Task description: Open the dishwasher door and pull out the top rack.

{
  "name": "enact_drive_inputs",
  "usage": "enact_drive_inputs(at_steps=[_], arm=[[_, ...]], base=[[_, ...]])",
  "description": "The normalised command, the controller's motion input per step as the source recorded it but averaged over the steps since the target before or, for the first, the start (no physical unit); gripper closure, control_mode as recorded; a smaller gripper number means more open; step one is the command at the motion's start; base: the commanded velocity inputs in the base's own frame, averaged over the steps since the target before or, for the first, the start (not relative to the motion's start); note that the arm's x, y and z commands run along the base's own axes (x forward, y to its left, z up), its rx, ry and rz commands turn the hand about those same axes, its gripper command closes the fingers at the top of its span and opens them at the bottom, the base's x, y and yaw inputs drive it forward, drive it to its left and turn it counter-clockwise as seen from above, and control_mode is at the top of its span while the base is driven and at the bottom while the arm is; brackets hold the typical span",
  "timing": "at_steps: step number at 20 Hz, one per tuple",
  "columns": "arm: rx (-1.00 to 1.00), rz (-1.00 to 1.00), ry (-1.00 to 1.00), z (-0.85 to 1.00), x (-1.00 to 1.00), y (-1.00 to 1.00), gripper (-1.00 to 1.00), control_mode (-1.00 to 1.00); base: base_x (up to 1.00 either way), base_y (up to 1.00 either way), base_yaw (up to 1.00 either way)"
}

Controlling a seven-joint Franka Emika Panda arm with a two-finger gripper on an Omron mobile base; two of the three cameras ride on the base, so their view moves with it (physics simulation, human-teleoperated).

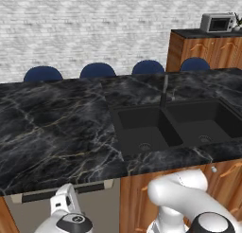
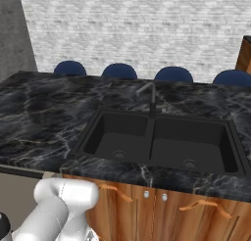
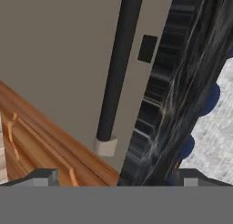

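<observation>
Dishwasher door [image 1: 94, 208] is seen shut, a grey-beige panel set under the front edge of the black marble surface [image 1: 56, 132], to the left of the orange-brown cabinet doors [image 1: 137, 199] beneath the sink. Its long dark bar handle [image 1: 64, 192] runs along the top edge in the left base view, and in the hand view the same handle [image 3: 116, 68] is shown running lengthwise up the frame, ending in a pale mount [image 3: 105, 147], with a small dark control button [image 3: 147, 48] beside it. The tool [image 3: 116, 180] is seen close in front of the door near that end of the handle, its 2 finger tips [image 3: 41, 176] spread wide apart with nothing held between them and no contact with the handle visible. The white arm [image 1: 177, 189] is seen low in front of the cabinet doors. A black double sink [image 2: 157, 142] with a dark faucet [image 2: 151, 99] is set into the surface, and 4 blue chair backs [image 2: 119, 71] are lined up behind it against a white brick wall [image 2: 137, 29]. A microwave [image 1: 217, 22] is seen on a far wooden cabinet at the right of the left base view. The rack is hidden behind the shut door.
</observation>
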Motion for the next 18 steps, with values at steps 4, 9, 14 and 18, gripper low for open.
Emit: enact_drive_inputs(at_steps=[4, 9, 14, 18], arm=[[-0.01, -0.03, 0.00, -0.47, 0.07, 0.54, -1.00, -1.00], [0.00, -0.03, -0.09, -0.48, 0.10, 0.34, -1.00, -1.00], [-0.05, -0.01, -0.20, -0.39, 0.30, 0.40, -1.00, -1.00], [-0.07, 0.00, -0.23, -0.29, 0.37, 0.38, -1.00, -1.00]], base=[[0.00, 0.00, 0.00], [0.00, 0.00, 0.00], [0.00, 0.00, 0.00], [0.00, 0.00, 0.00]])
